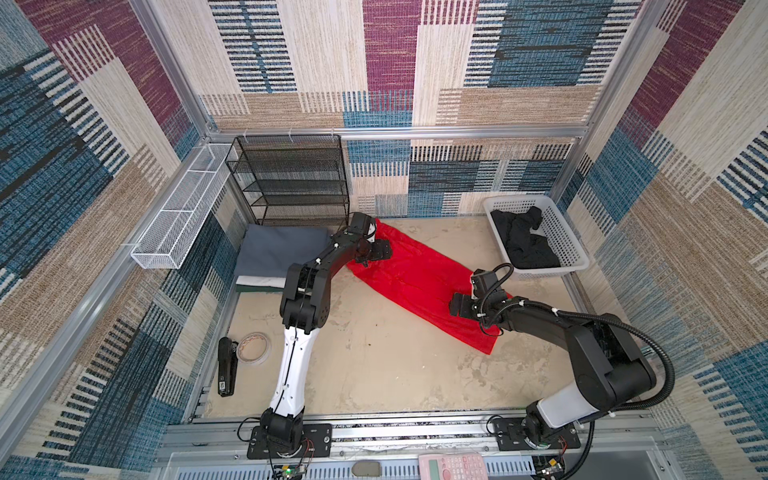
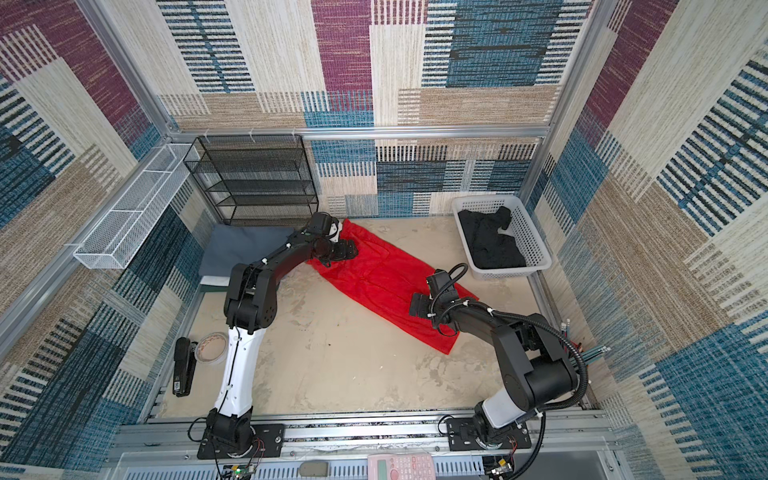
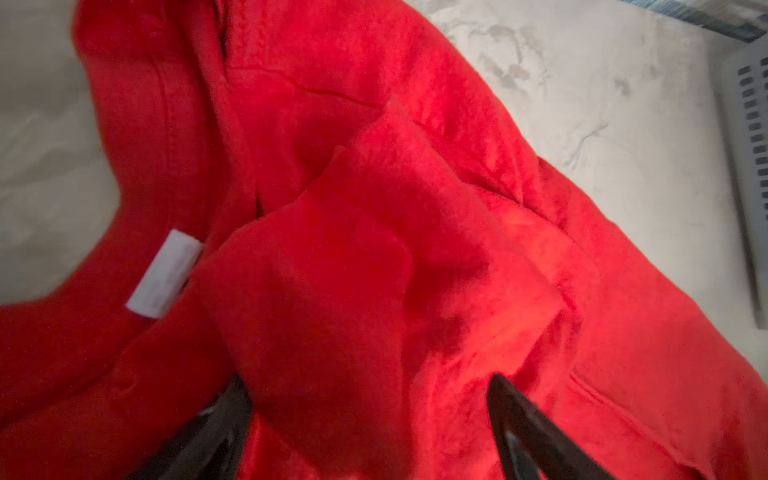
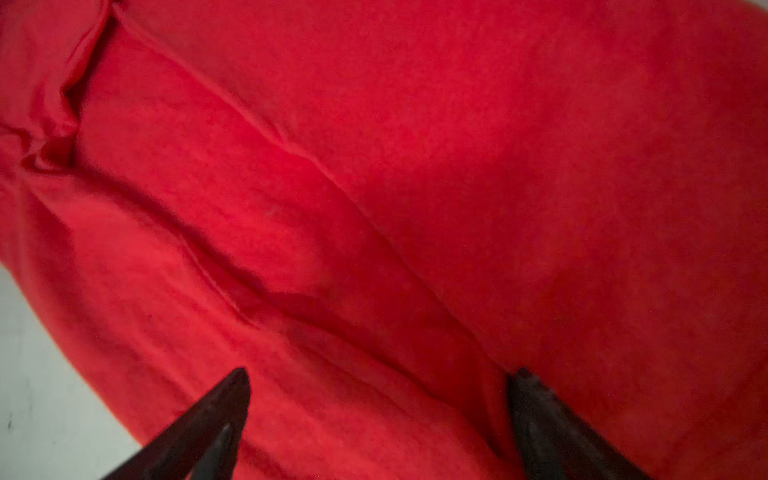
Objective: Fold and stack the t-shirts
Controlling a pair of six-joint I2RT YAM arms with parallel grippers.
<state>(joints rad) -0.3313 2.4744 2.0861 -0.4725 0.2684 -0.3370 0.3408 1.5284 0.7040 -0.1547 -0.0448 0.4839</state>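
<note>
- Left hand [image 1: 380, 251] hovers over the collar end of the red shirt [image 1: 415, 278], jaws wide, with the neck label [image 3: 164, 274] just beside it.
- Holding anything?
- Probably not. A red flap rises between its fingers [image 3: 528, 428] in the wrist view, but blur hides whether the pads touch it.
- And the right hand [image 1: 457, 306]?
- Also wide and empty, low over the cloth toward the hem end.
- How does the shirt lie?
- Folded into 1 long strip on the desk [image 1: 374, 374], long axis diagonal. The collar is far and left by the rack [image 1: 291, 183], the hem near and right. So the strip runs from 1 hand to the other, each nearest its own end.
- Next move?
- I'd judge an end-over-end fold along that axis. The grey shirt [image 1: 278, 253] sits just left of the collar end, so the left arm is closer for stacking. The black shirt [image 1: 523, 245] lies in the basket [image 1: 577, 266], beyond the right hand.
</note>
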